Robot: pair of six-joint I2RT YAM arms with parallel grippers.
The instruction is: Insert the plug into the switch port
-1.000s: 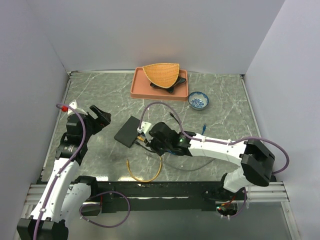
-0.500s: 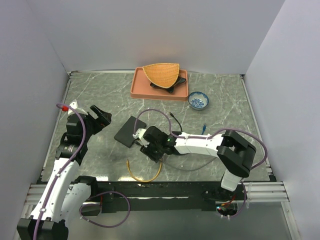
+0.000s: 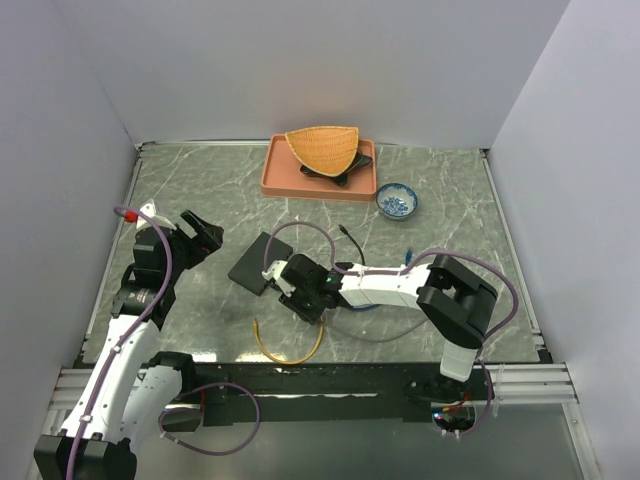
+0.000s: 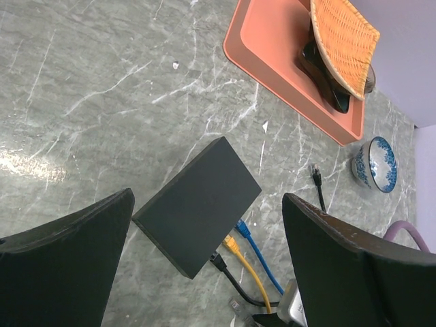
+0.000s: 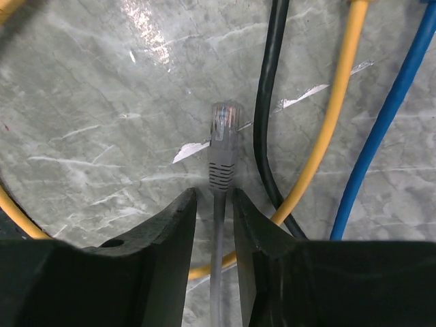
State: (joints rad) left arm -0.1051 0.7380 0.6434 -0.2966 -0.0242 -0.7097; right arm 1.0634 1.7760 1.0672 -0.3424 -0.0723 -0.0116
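Beside switch (image 4: 197,204): three cables (image 5: 338,102), one plug (image 5: 224,129) | left hand (image 3: 203,236) spread | right hand (image 5: 214,194): cannot tell

Grey marble tbl (image 3: 450,250) w/ black switch (image 3: 260,262), orange tray (image 3: 280,178), blue-white bowl (image 3: 398,202) & yellow cable (image 3: 285,360) on it.

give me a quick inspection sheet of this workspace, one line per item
surface: grey marbled tabletop
job's things: black switch lying flat; grey plug loose on the tabletop, not in a port
clutter: wicker basket on a black dish in an orange tray; blue-and-white bowl beside the tray
end effectors: left end effector wide open, empty; right end effector straddles the grey cable just behind the plug, grip unclear
cables: blue cable, yellow cable and black cable plugged into the switch
surroundings: white walls
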